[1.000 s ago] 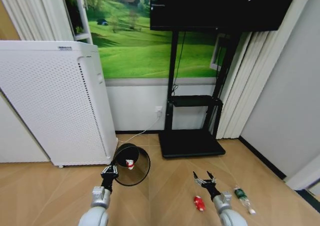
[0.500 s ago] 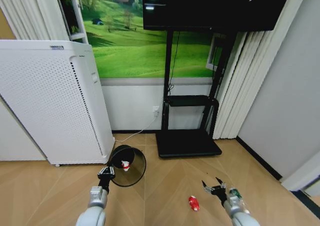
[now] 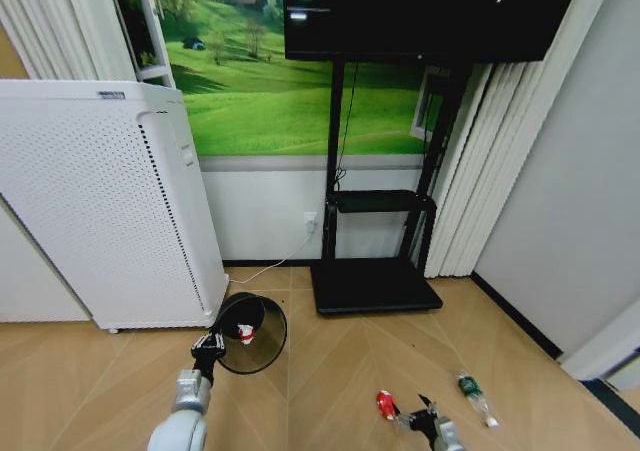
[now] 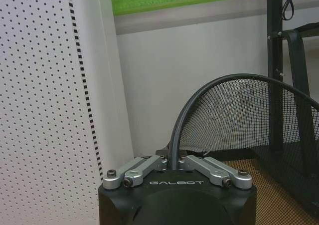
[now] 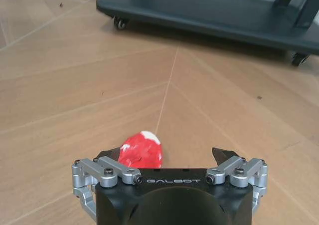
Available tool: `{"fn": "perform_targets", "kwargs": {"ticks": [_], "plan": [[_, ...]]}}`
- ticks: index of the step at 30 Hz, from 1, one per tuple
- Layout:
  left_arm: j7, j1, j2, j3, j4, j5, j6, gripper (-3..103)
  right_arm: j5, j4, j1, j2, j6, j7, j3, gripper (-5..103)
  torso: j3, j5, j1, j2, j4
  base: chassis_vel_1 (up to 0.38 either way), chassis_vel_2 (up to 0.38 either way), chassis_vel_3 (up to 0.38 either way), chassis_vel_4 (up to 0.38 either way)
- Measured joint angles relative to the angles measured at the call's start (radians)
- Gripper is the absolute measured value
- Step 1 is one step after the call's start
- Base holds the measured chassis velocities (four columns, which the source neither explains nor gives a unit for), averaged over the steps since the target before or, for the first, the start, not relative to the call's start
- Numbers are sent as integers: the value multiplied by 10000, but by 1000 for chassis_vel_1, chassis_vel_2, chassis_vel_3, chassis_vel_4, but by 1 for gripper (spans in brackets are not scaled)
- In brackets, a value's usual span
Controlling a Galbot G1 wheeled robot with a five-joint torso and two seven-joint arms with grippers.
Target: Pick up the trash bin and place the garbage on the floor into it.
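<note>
Wooden herringbone floor (image 3: 330,371), white wall and a green meadow mural (image 3: 260,91) formed the setting, with a tall white perforated appliance (image 3: 100,201) at the left and a black screen stand (image 3: 375,286) on castors against the wall.

Item, trash bin (image 3: 248,333): round black wire mesh, held off the floor and tilted with its mouth toward the camera, just in front of the appliance's lower corner. A red-and-white wrapper (image 3: 245,332) lay inside it.

Item, left gripper (image 3: 208,347): fingers pinched together on the bin's rim, as the left wrist view confirmed, the rim wire (image 4: 209,93) rising from between the closed fingers.

Item, red packet (image 3: 385,404): on the floor, low and right of centre. In the right wrist view it lay just ahead of the gripper body, nearer one finger than the other, not visibly touched.

Item, right gripper (image 3: 420,415): low over the floor just beside the red packet, fingers spread wide apart with nothing between them.

Item, clear plastic bottle (image 3: 472,396): green label, lying on its side on the floor, to the right of the right gripper and apart from it.
</note>
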Motion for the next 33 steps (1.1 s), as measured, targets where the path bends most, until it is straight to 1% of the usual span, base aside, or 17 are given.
{"fn": "perform_targets", "kwargs": {"ticks": [2, 10, 12, 17, 26, 33], "plan": [[0, -27, -3, 14, 91, 1, -45, 3, -177, -366, 155, 109, 49, -16, -211, 100, 0, -1, 0, 0, 0, 0, 0, 0, 0], [0, -125, -9, 40, 299, 7, -136, 3, -414, -935, 441, 262, 181, -49, -510, 100, 0, -3, 0, 0, -2, 0, 0, 0, 0], [3, -201, -44, 86, 466, 26, -193, 3, -698, -1384, 698, 410, 292, -48, -780, 100, 0, -1, 1, 1, -1, 0, 0, 0, 0], [14, -246, -84, 163, 597, 96, -304, 3, -838, -1931, 1077, 646, 373, -25, -1023, 100, 0, -2, 1, 1, -1, 0, 0, 0, 0], [31, -300, -147, 210, 840, 179, -538, 3, -1178, -2969, 1865, 1225, 546, 123, -1180, 100, -1, -7, 0, 2, -2, 0, 0, 0, 0], [32, -302, -157, 217, 889, 193, -575, 3, -1337, -3322, 2237, 1310, 470, 369, -1247, 100, -1, -1, 0, 2, 1, 0, 0, 0, 0]]}}
